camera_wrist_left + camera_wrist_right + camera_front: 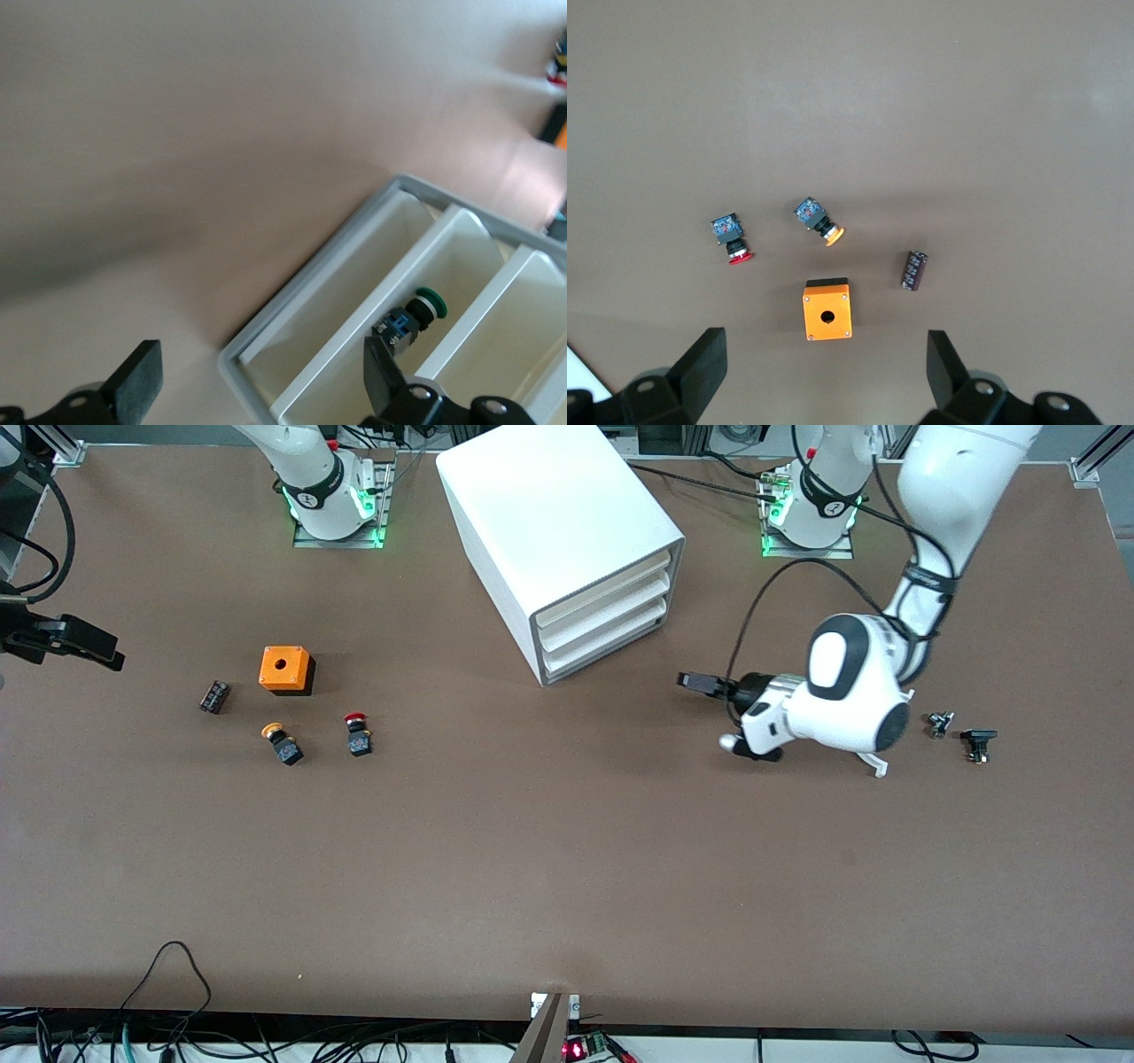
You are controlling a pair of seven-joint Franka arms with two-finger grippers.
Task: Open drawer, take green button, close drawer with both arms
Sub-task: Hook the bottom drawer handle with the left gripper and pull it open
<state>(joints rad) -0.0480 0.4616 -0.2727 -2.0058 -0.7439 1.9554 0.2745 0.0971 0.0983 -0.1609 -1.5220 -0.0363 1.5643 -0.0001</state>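
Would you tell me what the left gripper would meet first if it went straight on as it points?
Probably the drawer fronts of the white cabinet; the open left gripper faces them over the table, though which drawer is unclear.

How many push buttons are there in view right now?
3. Red-capped button and orange-capped button on the table beside the orange box; green-capped button inside a cabinet drawer. More may be hidden.
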